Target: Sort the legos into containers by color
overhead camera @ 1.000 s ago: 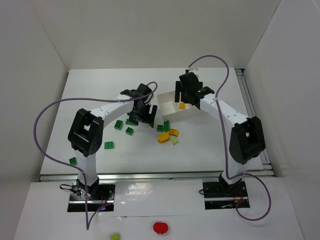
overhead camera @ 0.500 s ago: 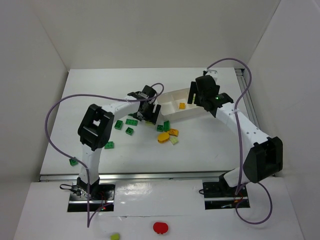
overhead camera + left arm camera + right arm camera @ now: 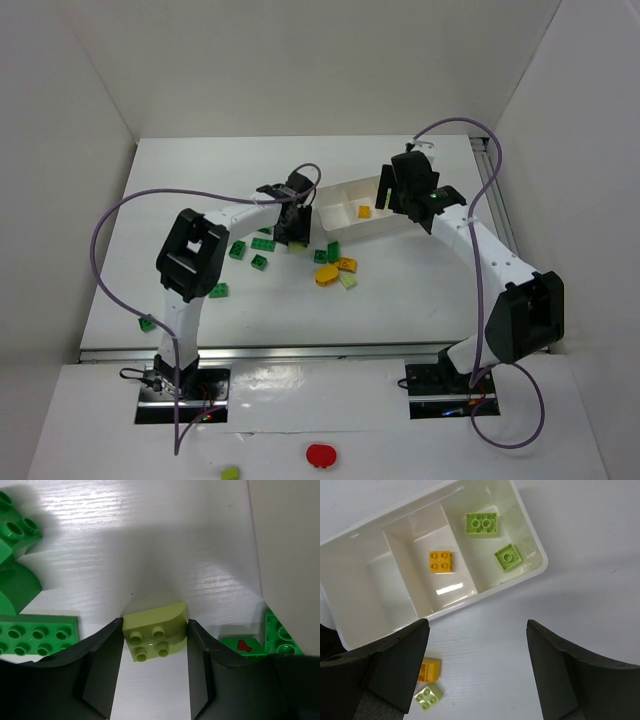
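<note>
The table point(image 3: 200, 180) carries the tray point(image 3: 385, 580), under the right gripper point(image 3: 476, 630), which gapes wide and holds nothing. The left gripper point(image 3: 296, 235), narrow, pinches a pale brick point(image 3: 155, 630) lying on the table near the tray. The tray holds one orange brick point(image 3: 440, 561) in the middle compartment and two pale bricks point(image 3: 481, 523) in an end one, these seen only by the right wrist.

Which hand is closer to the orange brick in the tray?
Right. The right hand hovers open at the tray, near the orange brick; the left hand is outside it, gripping a pale brick.
</note>
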